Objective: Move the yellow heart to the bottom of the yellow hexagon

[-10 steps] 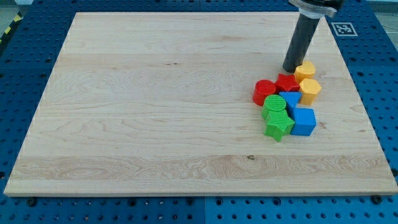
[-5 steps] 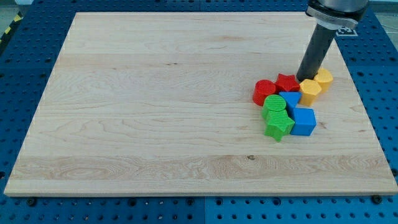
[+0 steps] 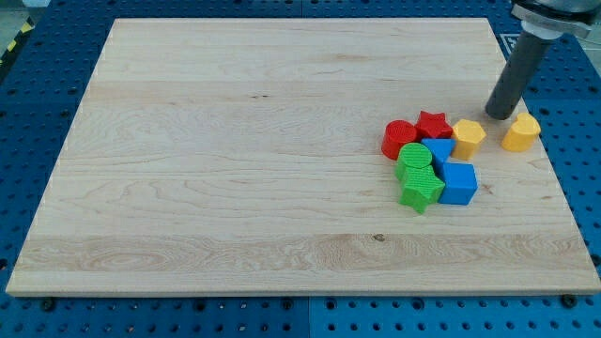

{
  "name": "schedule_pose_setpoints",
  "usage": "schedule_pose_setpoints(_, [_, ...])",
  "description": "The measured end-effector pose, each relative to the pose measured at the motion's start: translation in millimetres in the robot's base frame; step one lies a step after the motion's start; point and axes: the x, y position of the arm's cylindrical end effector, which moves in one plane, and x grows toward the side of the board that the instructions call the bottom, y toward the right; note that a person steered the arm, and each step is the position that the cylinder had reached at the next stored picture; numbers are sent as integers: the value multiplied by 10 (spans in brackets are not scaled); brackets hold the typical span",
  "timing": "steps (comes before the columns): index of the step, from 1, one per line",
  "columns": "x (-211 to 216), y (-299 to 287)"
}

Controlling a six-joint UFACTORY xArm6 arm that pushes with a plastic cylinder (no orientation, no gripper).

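The yellow heart (image 3: pixel 520 132) lies near the board's right edge, apart from the other blocks. The yellow hexagon (image 3: pixel 468 137) sits to its left, at the right end of the cluster and touching the red star (image 3: pixel 433 125). My tip (image 3: pixel 497 115) rests on the board just above and between the two yellow blocks, close to the heart's upper left side. The dark rod rises from it toward the view's top right.
The cluster also holds a red cylinder (image 3: pixel 399 139), a green cylinder (image 3: pixel 413 161), a green star (image 3: pixel 420 192), a blue block (image 3: pixel 439 150) and a blue cube (image 3: pixel 458 183). The wooden board's right edge (image 3: pixel 549 169) runs just right of the heart.
My tip has swept to the right. It has pushed the yellow heart from above the hexagon out to the hexagon's right, toward the board's right edge. The hexagon has hardly moved.
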Motion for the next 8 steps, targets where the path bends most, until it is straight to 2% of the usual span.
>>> schedule_pose_setpoints(1, [315, 248])
schedule_pose_setpoints(4, [835, 271])
schedule_pose_setpoints(6, [901, 459])
schedule_pose_setpoints(7, [1072, 447])
schedule_pose_setpoints(8, [1097, 192])
